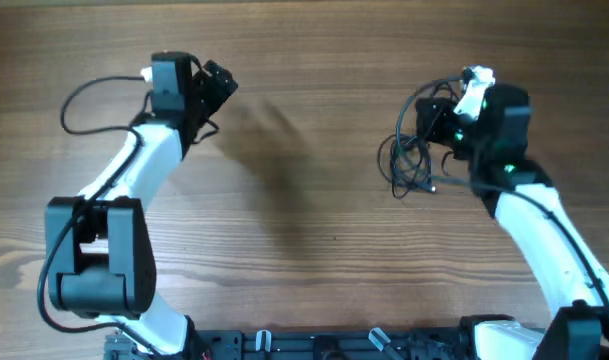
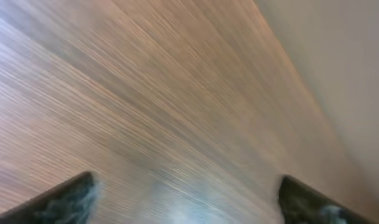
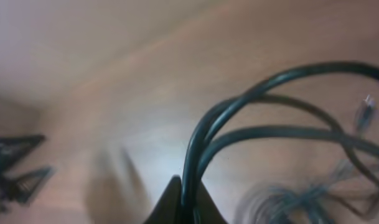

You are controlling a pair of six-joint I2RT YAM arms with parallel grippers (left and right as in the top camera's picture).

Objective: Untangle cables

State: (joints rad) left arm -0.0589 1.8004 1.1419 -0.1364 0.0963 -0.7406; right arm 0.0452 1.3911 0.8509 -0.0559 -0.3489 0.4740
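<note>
The cables are a loose tangle of thin black cords at the right of the table, hanging from my right gripper. In the right wrist view my right gripper is shut on the cables, which arch up and away, with a small plug tip at the right. My left gripper is at the upper left, far from the cables. In the left wrist view its fingers are wide apart and empty over bare wood.
The thicker black arm cable loops at the far left. The left arm shows at the left edge of the right wrist view. The wooden table lies between the arms.
</note>
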